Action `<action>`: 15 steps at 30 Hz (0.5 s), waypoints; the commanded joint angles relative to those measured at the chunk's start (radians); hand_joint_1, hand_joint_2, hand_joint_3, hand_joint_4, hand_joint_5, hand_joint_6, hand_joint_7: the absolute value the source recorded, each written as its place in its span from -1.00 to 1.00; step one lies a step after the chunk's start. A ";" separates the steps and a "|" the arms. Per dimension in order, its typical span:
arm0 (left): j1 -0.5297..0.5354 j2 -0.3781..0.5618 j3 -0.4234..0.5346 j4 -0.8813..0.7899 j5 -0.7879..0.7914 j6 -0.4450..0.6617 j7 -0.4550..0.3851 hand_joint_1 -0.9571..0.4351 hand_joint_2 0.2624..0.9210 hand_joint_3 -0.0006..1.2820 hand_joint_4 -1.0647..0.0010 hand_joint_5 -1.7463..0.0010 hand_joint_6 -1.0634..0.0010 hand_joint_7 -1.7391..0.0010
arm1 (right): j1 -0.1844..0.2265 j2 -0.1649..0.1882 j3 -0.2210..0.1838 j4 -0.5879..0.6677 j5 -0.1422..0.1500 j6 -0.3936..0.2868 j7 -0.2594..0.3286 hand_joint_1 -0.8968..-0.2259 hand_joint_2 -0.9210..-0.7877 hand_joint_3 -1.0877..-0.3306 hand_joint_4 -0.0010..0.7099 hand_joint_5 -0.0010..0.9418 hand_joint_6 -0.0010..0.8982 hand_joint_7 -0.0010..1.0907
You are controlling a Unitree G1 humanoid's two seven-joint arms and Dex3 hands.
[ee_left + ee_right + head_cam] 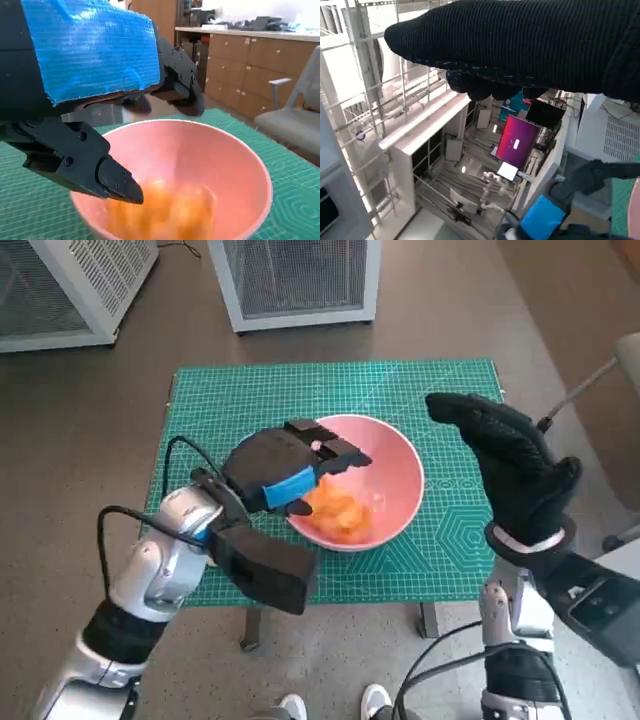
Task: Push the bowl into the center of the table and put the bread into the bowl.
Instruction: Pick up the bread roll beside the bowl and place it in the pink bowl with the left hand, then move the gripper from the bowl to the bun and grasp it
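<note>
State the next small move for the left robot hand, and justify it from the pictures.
Probably lift the left robot hand clear of the pink bowl: the orange bread already lies inside, and the fingers look apart with nothing between them.
</note>
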State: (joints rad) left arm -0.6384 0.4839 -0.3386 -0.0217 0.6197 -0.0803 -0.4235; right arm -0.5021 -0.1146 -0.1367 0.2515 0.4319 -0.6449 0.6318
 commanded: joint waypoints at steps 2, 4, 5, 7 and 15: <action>0.050 0.035 0.075 -0.156 -0.061 0.046 -0.071 -0.13 0.65 -0.98 0.74 1.00 0.51 0.89 | 0.021 -0.002 0.004 -0.003 -0.007 0.015 -0.007 0.09 -1.00 0.40 0.04 -0.99 -0.87 0.13; 0.070 0.049 0.104 -0.212 -0.080 0.066 -0.094 -0.14 0.65 -0.99 0.75 1.00 0.51 0.89 | 0.021 -0.001 0.006 -0.006 -0.006 0.019 -0.007 0.09 -1.00 0.40 0.04 -0.99 -0.87 0.12; 0.081 0.057 0.123 -0.245 -0.089 0.077 -0.105 -0.14 0.65 -0.99 0.75 1.00 0.51 0.90 | 0.021 -0.001 0.006 -0.006 -0.005 0.020 -0.006 0.09 -1.00 0.40 0.04 -0.99 -0.87 0.12; 0.099 0.070 0.154 -0.300 -0.102 0.097 -0.122 -0.15 0.64 -0.99 0.75 1.00 0.51 0.90 | 0.022 0.000 0.007 -0.008 -0.004 0.022 -0.006 0.08 -1.00 0.40 0.04 -0.99 -0.87 0.13; 0.166 0.127 0.270 -0.468 -0.114 0.174 -0.167 -0.11 0.59 -1.00 0.78 1.00 0.48 0.91 | 0.022 0.001 0.008 -0.009 -0.006 0.023 -0.006 0.08 -1.00 0.40 0.04 -0.99 -0.87 0.13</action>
State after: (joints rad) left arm -0.5028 0.5813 -0.1187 -0.4233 0.5089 0.0647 -0.5752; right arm -0.4986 -0.1127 -0.1301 0.2387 0.4287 -0.6344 0.6296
